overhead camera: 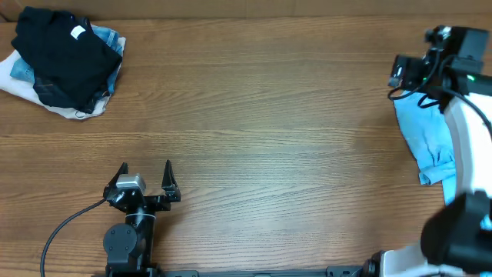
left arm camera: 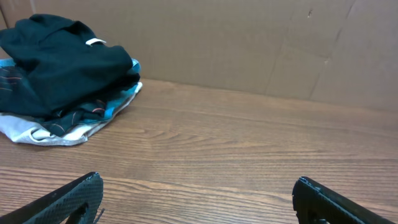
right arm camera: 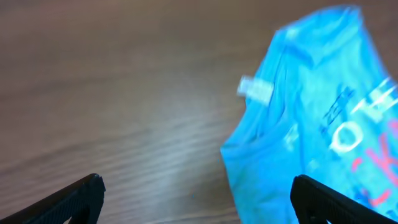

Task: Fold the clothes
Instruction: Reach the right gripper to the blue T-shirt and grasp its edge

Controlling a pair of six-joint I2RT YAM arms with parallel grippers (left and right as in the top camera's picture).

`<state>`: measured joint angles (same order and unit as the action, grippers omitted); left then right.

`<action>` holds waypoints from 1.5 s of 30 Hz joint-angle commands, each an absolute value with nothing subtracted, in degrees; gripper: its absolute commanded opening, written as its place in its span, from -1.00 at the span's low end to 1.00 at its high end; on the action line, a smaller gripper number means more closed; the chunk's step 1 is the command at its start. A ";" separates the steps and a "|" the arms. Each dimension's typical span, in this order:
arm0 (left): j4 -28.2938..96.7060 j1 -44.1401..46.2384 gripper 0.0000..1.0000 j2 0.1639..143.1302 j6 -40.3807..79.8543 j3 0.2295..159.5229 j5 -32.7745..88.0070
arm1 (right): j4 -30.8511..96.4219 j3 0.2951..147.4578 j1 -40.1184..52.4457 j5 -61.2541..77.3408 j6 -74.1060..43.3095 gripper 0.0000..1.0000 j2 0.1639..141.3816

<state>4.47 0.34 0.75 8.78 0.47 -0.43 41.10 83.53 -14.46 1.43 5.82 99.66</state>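
**Both grippers open and empty; shirt bunched at right edge of table**

The sky-blue shirt [overhead camera: 425, 138] lay crumpled at the far right of the overhead frame, on the wooden table [overhead camera: 269, 115] and partly hidden by the white right arm [overhead camera: 465, 131]. The right wrist view was blurred. It showed the shirt filling the right half of the frame, with a white neck label [right arm camera: 255, 88] near its upper left edge and white and pink lettering [right arm camera: 367, 143] toward the right.

The right gripper [right arm camera: 199, 198] had its fingers spread wide and nothing between them. Whether the right-hand finger touched the cloth could not be determined.

The left gripper [overhead camera: 146, 169] stood at the lower left of the overhead frame, well apart from the shirt. Its jaws were likewise spread wide and held nothing, over bare wood.

In the upper left corner a black garment [overhead camera: 65, 58] with a white tag [overhead camera: 78, 32] sat on top of denim and white fabrics [overhead camera: 19, 81]. In the left wrist view a cardboard wall [left arm camera: 249, 43] stood behind the table.
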 commanded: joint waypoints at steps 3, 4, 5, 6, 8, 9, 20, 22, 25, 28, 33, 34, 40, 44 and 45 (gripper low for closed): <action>4.43 0.01 1.00 0.27 7.88 0.27 0.23 | 40.62 85.86 -18.39 -0.38 6.07 1.00 108.09; 4.45 0.01 1.00 0.27 7.86 0.27 0.23 | 40.58 85.86 -18.87 -0.38 6.07 1.00 109.27; 4.45 0.01 1.00 0.27 7.88 0.27 0.23 | 40.49 85.84 -19.33 -0.36 6.07 1.00 110.34; 4.45 0.01 1.00 0.27 7.88 0.27 0.23 | 40.47 85.86 -19.75 -0.36 6.07 1.00 111.35; 4.43 0.01 1.00 0.27 7.86 0.27 0.23 | 40.58 85.84 -20.38 -0.36 6.48 0.99 113.14; 4.43 0.01 1.00 0.27 7.88 0.27 0.23 | 40.64 85.84 -20.51 -0.38 6.59 0.99 113.80; 4.43 0.01 1.00 0.27 7.88 0.27 0.23 | 40.84 85.84 -20.64 -0.32 8.19 0.75 119.61; 4.43 0.01 1.00 0.27 7.86 0.27 0.23 | 40.86 85.73 -20.64 -0.32 8.19 0.73 119.72; 4.43 0.01 1.00 0.27 7.86 0.27 0.25 | 40.80 85.49 -20.64 -0.34 8.21 0.73 119.72; 4.43 0.01 1.00 0.27 7.88 0.27 0.23 | 40.64 85.47 -20.64 -0.32 8.21 0.71 119.72; 4.43 0.01 1.00 0.27 7.88 0.27 0.23 | 40.60 85.47 -20.64 -0.34 8.21 0.69 119.81; 4.43 0.01 1.00 0.27 7.88 0.27 0.23 | 40.60 85.47 -20.64 -0.32 8.21 0.68 119.81; 4.45 0.01 1.00 0.27 7.88 0.27 0.23 | 40.62 85.47 -20.64 -0.32 8.21 0.68 119.83; 4.43 0.01 1.00 0.27 7.88 0.27 0.23 | 40.69 85.47 -20.64 -0.30 8.21 0.69 120.07; 4.43 0.01 1.00 0.27 7.88 0.27 0.23 | 40.71 85.47 -20.64 -0.30 8.21 0.69 120.25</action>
<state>4.47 0.34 0.75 8.78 0.47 -0.43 41.04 83.70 -20.60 -0.23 7.77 119.63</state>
